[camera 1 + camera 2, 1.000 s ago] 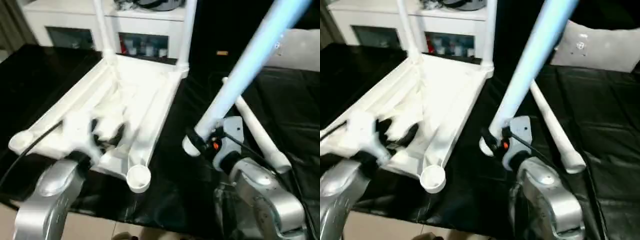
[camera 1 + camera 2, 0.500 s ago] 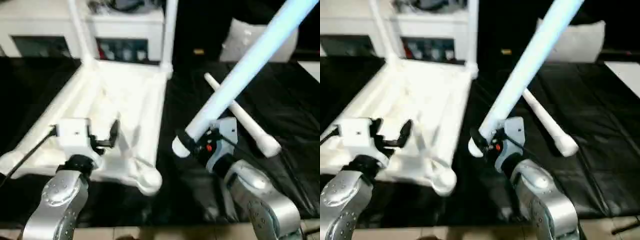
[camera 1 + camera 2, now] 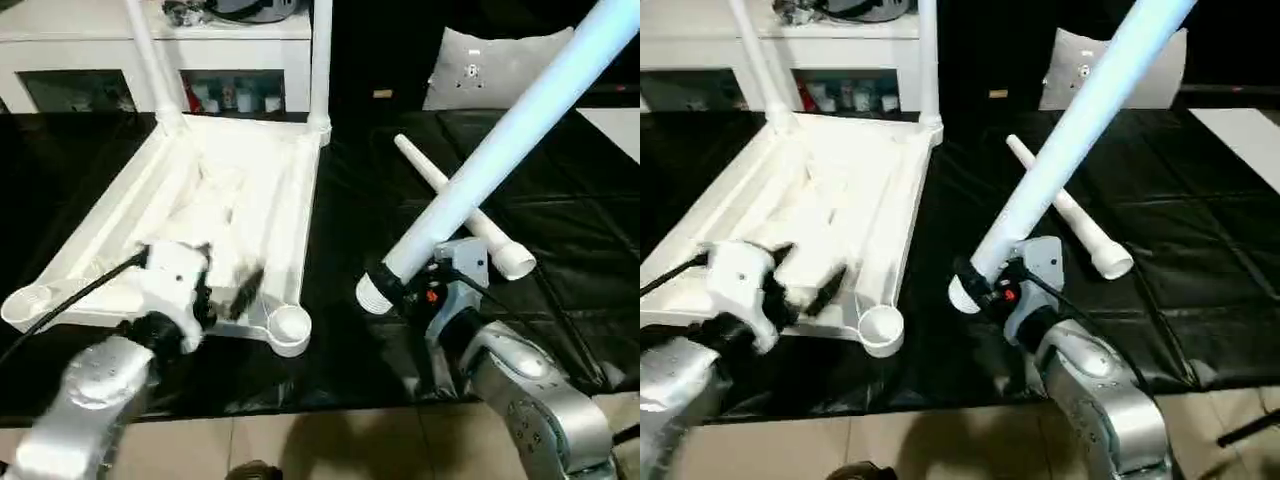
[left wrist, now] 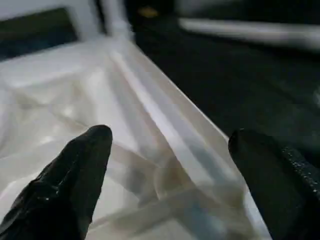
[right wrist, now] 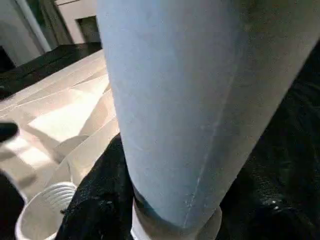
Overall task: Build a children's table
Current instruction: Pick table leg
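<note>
The right tool (image 3: pixel 392 285) pinches a leg (image 3: pixel 500 150) slanting toward the frame's upper right, its base right of the empty socket (image 3: pixel 288 325) beside the spread left tool (image 3: pixel 222 280).

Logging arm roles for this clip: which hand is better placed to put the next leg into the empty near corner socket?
Right, probably. The right hand already grips a leg near its threaded end, close to the empty socket. The left hand is open and empty over the tabletop's underside.

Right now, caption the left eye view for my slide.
Right gripper holds a leg aslant; open left gripper hovers over the upturned tabletop.
</note>
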Controlling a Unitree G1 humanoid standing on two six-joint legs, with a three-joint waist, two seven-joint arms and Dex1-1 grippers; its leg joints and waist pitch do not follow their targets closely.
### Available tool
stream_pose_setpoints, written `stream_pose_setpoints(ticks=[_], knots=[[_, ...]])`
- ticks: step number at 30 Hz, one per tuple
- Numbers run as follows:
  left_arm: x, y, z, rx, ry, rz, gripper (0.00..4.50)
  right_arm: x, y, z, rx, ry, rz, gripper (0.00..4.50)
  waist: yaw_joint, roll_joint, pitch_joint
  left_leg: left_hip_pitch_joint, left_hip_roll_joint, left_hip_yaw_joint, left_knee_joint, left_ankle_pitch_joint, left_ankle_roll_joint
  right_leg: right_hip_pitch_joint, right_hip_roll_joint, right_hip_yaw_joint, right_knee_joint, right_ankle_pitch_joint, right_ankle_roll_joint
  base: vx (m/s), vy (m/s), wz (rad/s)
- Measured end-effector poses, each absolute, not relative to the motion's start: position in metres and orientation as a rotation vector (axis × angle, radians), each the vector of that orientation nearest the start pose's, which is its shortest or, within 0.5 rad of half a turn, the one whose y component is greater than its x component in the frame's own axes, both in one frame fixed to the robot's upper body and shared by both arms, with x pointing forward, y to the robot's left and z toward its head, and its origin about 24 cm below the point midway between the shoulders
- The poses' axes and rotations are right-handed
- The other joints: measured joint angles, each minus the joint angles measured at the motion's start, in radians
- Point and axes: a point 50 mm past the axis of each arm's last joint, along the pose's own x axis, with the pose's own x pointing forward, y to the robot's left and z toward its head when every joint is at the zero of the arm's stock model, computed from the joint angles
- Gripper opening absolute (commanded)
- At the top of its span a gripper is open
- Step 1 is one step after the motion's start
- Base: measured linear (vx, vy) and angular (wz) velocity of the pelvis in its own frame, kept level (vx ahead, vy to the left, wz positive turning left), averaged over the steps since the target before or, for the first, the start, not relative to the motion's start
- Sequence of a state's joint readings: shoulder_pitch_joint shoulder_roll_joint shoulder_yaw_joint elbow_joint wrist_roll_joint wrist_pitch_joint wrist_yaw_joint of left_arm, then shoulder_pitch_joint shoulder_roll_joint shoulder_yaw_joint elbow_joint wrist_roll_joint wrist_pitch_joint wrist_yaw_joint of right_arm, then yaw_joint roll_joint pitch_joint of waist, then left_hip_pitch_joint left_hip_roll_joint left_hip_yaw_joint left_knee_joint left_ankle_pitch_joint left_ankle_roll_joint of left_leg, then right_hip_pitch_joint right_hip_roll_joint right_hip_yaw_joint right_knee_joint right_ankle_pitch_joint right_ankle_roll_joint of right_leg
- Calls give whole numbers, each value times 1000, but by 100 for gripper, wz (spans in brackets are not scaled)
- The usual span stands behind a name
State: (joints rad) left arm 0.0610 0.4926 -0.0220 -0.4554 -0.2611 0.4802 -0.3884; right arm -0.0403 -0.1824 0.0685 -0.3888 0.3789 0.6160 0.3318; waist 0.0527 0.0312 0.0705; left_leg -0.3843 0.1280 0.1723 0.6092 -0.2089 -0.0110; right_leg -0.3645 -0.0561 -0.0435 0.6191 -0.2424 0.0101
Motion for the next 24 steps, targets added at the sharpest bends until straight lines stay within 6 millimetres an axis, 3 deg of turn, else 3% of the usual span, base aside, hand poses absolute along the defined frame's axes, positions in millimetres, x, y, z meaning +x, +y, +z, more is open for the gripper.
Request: stream_pose_setpoints(ticks=[4,14,24], knots=[[229,190,97,336,205,-696,393,242,-125,89,173,154,624,190,4,-1,-1,0,0,3,0,0,0,0,-1,1,-3,16,0,0,0,0],[231,215,86,430,448,-1113,307,247,-149,88,133,167,657,190,3,11,1,-3,1,4,-9,9,3,-4,1,0,-2,11,-12,18,-3,-1],[251,229,83,519,501,-1218,215,240,-141,87,157,184,818,190,6,12,2,0,2,5,-9,9,3,-2,1,0,2,11,-14,0,0,0]])
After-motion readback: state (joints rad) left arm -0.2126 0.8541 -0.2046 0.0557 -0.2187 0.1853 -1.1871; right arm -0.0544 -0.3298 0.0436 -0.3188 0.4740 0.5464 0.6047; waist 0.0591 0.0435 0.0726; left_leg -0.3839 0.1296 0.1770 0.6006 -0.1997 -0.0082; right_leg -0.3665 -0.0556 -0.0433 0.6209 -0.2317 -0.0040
